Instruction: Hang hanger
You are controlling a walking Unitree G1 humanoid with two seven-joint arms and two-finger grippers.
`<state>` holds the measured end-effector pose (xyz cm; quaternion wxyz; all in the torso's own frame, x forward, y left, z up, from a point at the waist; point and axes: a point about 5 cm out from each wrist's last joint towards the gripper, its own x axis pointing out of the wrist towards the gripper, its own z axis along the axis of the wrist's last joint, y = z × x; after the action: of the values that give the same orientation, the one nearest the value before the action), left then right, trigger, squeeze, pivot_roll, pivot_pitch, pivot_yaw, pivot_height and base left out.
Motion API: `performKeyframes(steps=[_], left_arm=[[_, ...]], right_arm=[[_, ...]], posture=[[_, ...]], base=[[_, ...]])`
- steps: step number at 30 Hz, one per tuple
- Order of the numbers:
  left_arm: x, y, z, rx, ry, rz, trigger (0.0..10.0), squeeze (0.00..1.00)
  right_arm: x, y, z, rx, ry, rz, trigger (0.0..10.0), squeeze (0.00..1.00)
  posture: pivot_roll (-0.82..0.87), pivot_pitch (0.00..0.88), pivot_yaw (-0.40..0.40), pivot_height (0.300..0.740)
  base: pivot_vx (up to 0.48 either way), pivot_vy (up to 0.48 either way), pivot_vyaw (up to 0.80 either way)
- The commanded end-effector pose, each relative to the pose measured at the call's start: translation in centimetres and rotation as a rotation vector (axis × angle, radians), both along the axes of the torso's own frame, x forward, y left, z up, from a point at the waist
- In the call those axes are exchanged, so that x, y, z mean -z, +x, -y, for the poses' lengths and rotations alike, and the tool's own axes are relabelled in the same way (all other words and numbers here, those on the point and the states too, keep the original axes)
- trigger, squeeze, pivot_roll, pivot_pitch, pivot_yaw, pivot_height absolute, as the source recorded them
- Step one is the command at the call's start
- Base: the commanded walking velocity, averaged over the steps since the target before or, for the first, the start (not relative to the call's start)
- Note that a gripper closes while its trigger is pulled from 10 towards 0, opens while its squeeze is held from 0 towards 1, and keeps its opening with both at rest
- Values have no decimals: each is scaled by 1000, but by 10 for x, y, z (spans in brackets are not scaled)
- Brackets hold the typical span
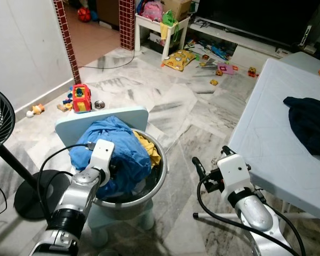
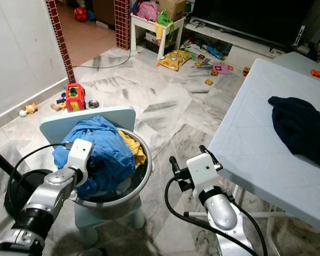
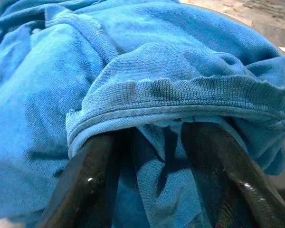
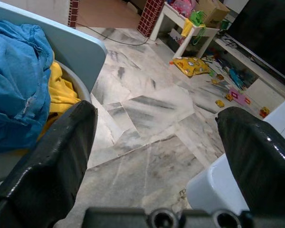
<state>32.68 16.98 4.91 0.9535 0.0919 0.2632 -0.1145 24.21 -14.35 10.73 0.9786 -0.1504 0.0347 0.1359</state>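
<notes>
The left gripper (image 3: 152,175) reaches into a metal basin (image 1: 159,178) that sits on a pale blue child's chair (image 1: 104,118), its two black fingers (image 3: 85,180) pushed under the ribbed hem of a blue garment (image 1: 117,152); the fingers stand a little apart with a fold of the blue cloth lying between them, though whether they actually pinch it cannot be told. A yellow garment (image 1: 148,149) lies in the basin just beside the blue one, on the side nearer the table. The right gripper (image 4: 156,142) hovers over the marble floor (image 1: 176,117) between the basin and a white table (image 1: 266,133), its fingers spread wide and holding nothing. A dark navy garment (image 1: 309,122) lies crumpled on the table near its middle. A hanger cannot be made out among the clothes or on the table. To the robot's left stands a black pedestal fan (image 1: 0,120) with its round base on the floor beside the chair. Farther off, toys (image 1: 81,98) lie scattered along the wall and in front of a small white side table (image 1: 162,26), beside a brick pillar (image 1: 127,21).
</notes>
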Motion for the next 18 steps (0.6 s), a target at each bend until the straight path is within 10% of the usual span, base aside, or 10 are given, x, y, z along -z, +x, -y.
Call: performKeyframes(steps=[1, 2, 3, 4, 18], left_arm=[[0, 4, 7, 24, 7, 9, 10000, 0], [1, 5, 7, 20, 6, 5, 4039, 0], [2, 5, 6, 19, 8, 3, 4039, 0], [2, 6, 7, 13, -6, 5, 0, 0], [12, 4, 11, -5, -52, -4, 0, 0]], right_arm=[[-3, -2, 3, 4, -11, 5, 10000, 0], [-3, -2, 3, 5, -12, 4, 10000, 0], [-3, -3, 3, 5, -12, 4, 10000, 0], [-2, -3, 2, 4, -11, 2, 10000, 0], [-1, -3, 2, -4, -15, -4, 10000, 0]], posture=[[53, 61, -121, 740], [46, 61, -120, 740], [46, 61, -120, 740], [45, 61, -119, 740], [46, 58, -121, 740]], base=[[0, 0, 0], [0, 0, 0], [0, 0, 0], [0, 0, 0], [0, 0, 0]])
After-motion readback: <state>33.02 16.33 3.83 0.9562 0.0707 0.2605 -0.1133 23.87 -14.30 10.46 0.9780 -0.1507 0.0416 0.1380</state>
